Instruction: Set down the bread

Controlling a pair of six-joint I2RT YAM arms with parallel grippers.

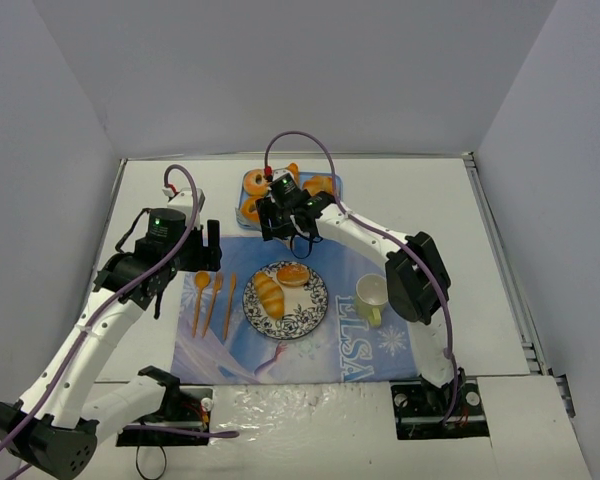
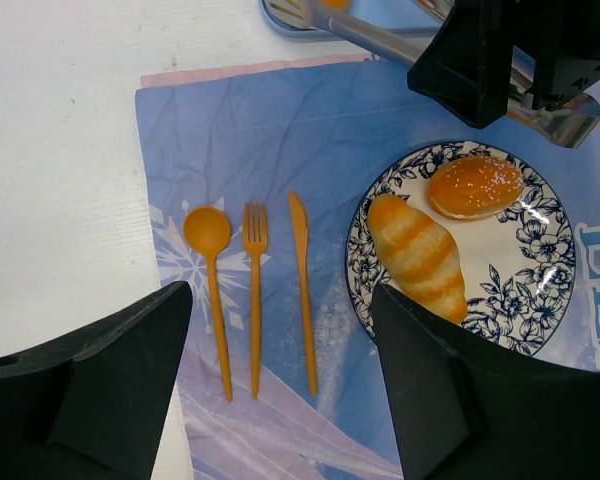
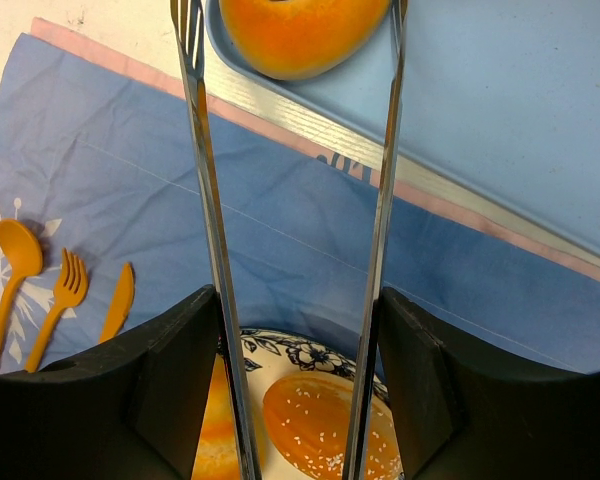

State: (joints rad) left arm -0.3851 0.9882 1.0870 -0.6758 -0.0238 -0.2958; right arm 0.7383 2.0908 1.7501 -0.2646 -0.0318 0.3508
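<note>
A patterned plate (image 1: 315,312) on the blue mat holds two breads: a ridged roll (image 1: 269,295) and a sesame bun (image 1: 293,273). Both also show in the left wrist view, the roll (image 2: 420,255) and the bun (image 2: 475,187). More bread (image 1: 255,183) lies in a blue tray (image 3: 500,90) behind the plate. My right gripper (image 3: 300,330) is shut on metal tongs (image 3: 205,200). The tong arms are spread, with their tips either side of a bun (image 3: 300,30) in the tray. My left gripper (image 2: 280,330) is open and empty above the mat, left of the plate.
An orange spoon (image 2: 210,260), fork (image 2: 255,280) and knife (image 2: 302,280) lie side by side on the mat, left of the plate. A yellow mug (image 1: 372,297) stands right of the plate. Grey walls enclose the white table on three sides.
</note>
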